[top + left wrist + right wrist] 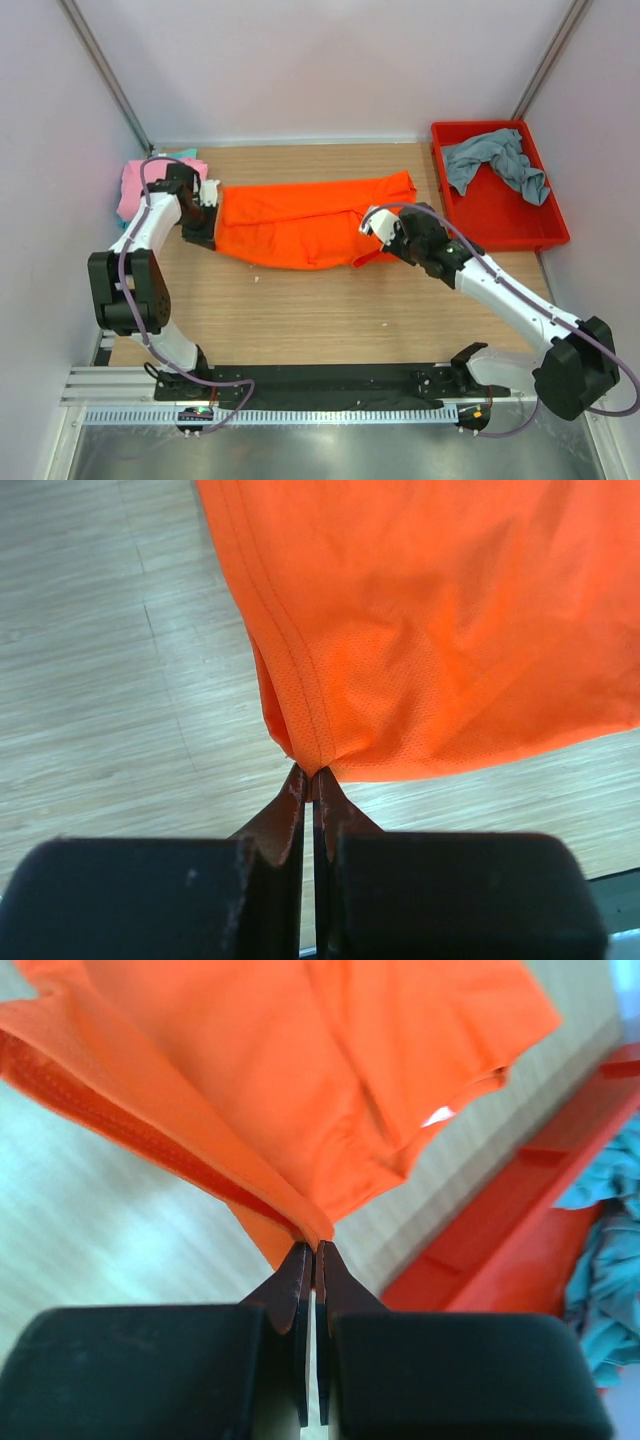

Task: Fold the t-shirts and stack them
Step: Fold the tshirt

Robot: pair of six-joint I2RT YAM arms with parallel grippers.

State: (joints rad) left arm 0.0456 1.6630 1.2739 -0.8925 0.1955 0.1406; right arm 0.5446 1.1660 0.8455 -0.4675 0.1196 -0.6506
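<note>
The bright orange t-shirt lies stretched across the middle of the table, partly folded lengthwise. My left gripper is shut on its left edge; the left wrist view shows the cloth pinched at the fingertips. My right gripper is shut on its right lower edge; the right wrist view shows folded orange cloth pinched at the fingertips. The pink t-shirt lies at the far left with a bit of teal cloth behind it. The grey-blue t-shirt lies crumpled in the red bin.
The red plastic bin stands at the far right against the wall, also seen in the right wrist view. Bare wooden table lies in front of the orange shirt. Walls close in the left, back and right.
</note>
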